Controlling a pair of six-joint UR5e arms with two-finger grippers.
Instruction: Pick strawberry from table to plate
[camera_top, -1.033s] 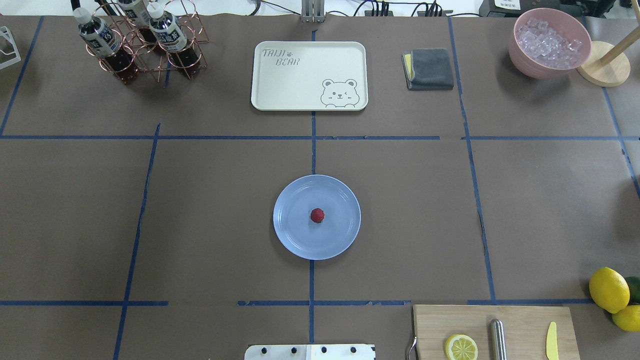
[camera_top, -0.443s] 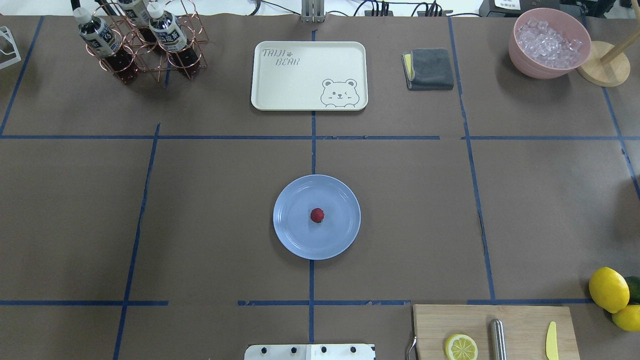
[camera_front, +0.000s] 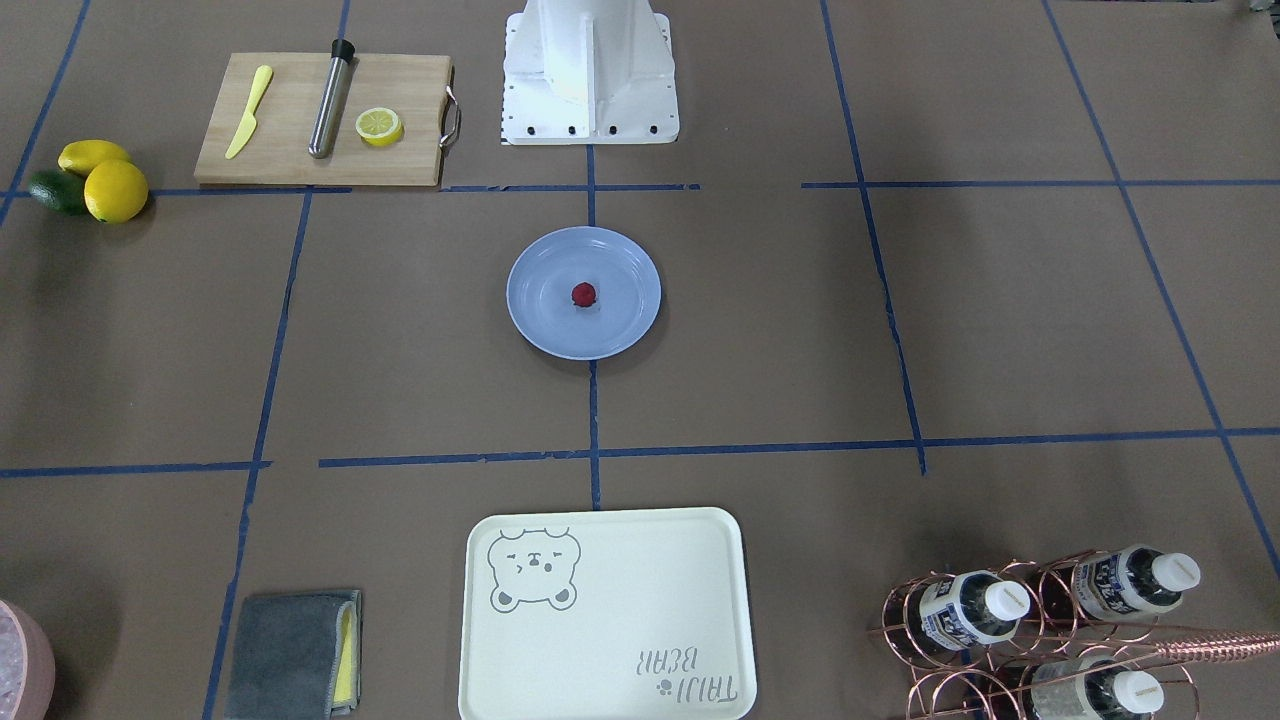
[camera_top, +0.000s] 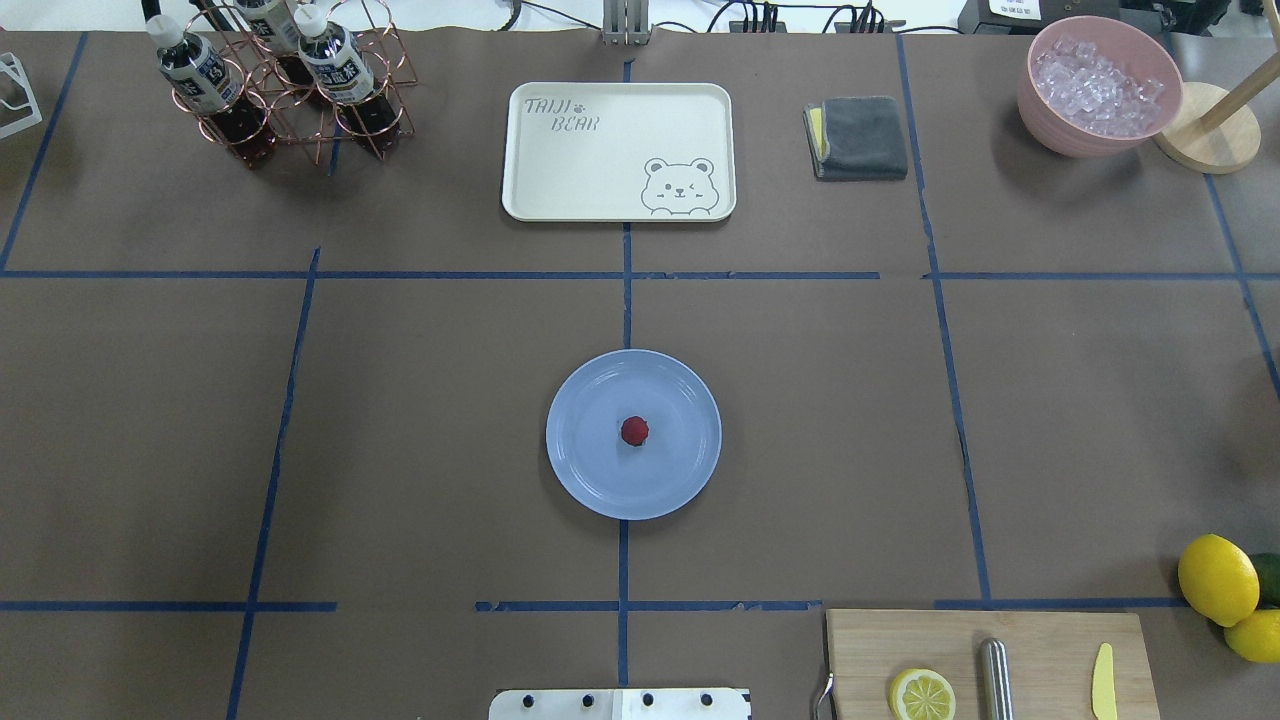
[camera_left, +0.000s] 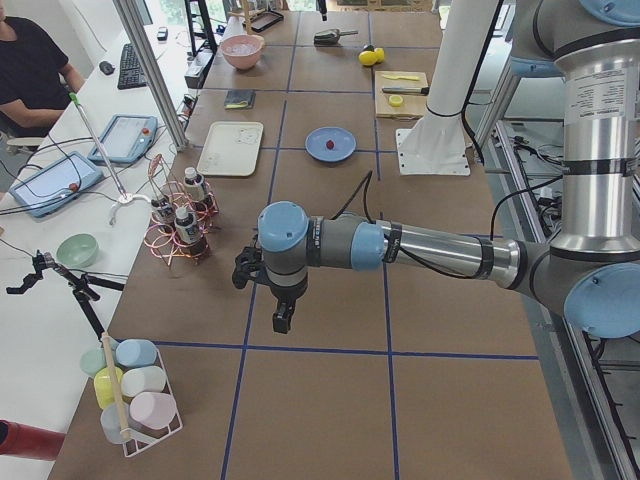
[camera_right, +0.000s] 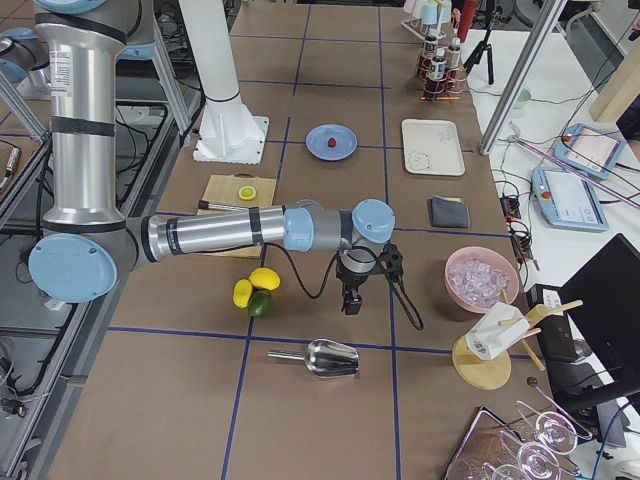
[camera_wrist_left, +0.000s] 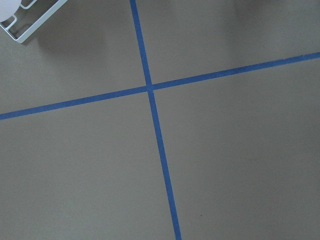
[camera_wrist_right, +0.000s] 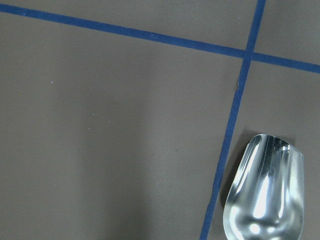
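Note:
The small dark-red strawberry (camera_top: 634, 431) lies in the middle of the round light-blue plate (camera_top: 585, 478), on the brown taped table (camera_top: 420, 420). The front-facing view shows the same strawberry (camera_front: 583, 294) on the plate (camera_front: 540, 325). Neither gripper appears in the overhead or front-facing views. My left gripper (camera_left: 283, 320) hangs over the table far from the plate, past the bottle rack. My right gripper (camera_right: 350, 302) hovers at the opposite end, beside the lemons. I cannot tell whether either is open or shut. Both wrist views show table and tape, with the corner of a white rack in the left one and a metal scoop in the right.
A cream bear-print tray (camera_top: 618, 150) lies beyond the plate. A copper rack of bottles (camera_top: 285, 85), a grey cloth (camera_top: 860, 137) and a pink bowl of ice (camera_top: 1098, 85) line the far side. A cutting board (camera_top: 990, 665) and lemons (camera_top: 1217, 578) sit near right. A metal scoop (camera_wrist_right: 265, 195) lies under my right wrist.

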